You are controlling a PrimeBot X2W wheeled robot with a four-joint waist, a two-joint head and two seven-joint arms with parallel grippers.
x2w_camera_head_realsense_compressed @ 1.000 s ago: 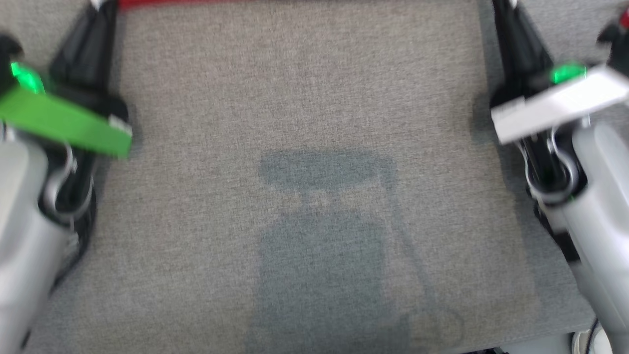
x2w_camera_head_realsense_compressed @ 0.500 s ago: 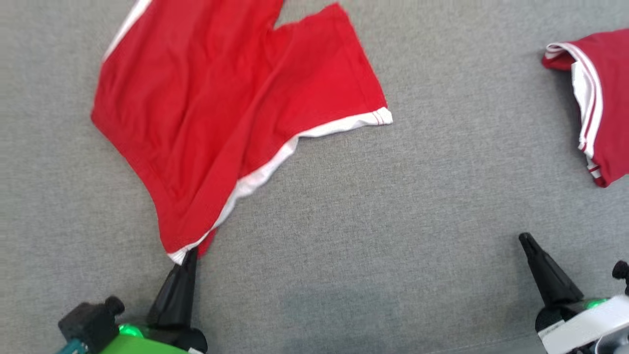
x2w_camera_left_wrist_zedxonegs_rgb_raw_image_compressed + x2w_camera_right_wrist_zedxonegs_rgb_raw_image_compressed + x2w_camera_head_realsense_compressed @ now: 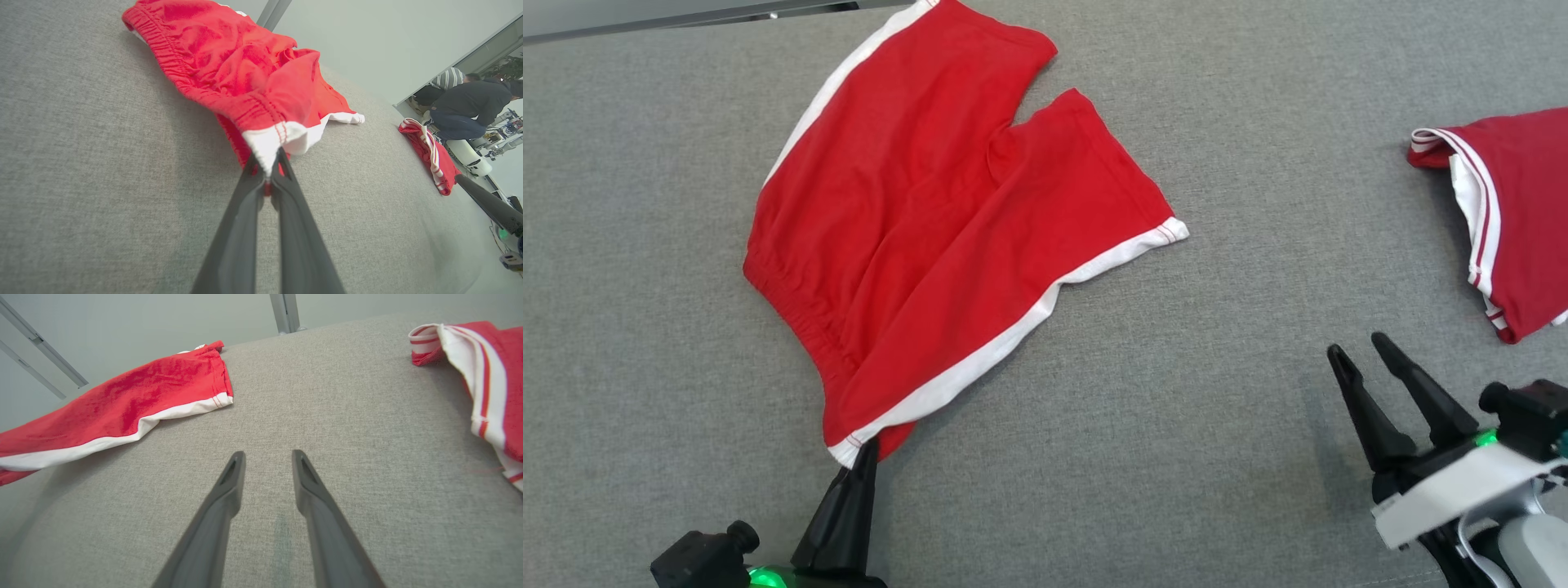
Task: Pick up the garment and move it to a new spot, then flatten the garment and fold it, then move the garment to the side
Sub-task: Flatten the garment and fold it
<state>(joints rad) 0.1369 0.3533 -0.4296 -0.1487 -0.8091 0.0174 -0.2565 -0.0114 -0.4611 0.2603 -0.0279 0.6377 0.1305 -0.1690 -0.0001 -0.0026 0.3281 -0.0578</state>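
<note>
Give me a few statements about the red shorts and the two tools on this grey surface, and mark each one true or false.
1. The left tool is shut on a white-trimmed corner of the red shorts. True.
2. The right tool grips the second red and white garment. False: it is open over the bare grey surface, apart from that garment.
3. The red shorts are folded into a neat stack. False: they lie spread out and wrinkled, both legs showing.
4. The second red and white garment lies on the robot's right side. True.
</note>
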